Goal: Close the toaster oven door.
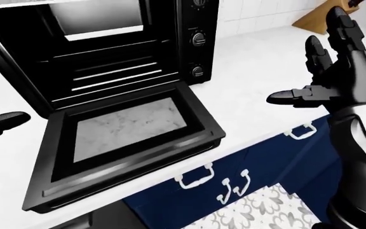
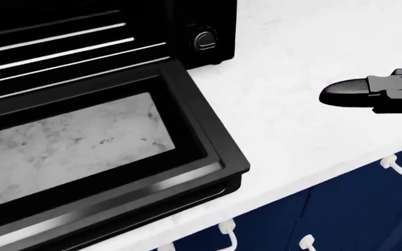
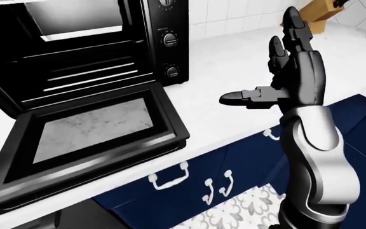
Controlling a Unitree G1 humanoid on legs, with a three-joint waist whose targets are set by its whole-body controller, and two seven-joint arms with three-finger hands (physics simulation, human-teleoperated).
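While the toaster oven door [image 1: 129, 143] lies flat at lower left, the right hand [image 3: 291, 78], fingers spread and empty, should slide beneath its outer edge and lift.

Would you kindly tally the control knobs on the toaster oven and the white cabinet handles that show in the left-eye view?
Control knobs on the toaster oven: 3
White cabinet handles: 4
Total: 7

No readable text anywhere. Toaster oven [image 1: 107, 62] knobs [image 3: 170, 39] had tick marks too small to read; no brand or labels were legible.
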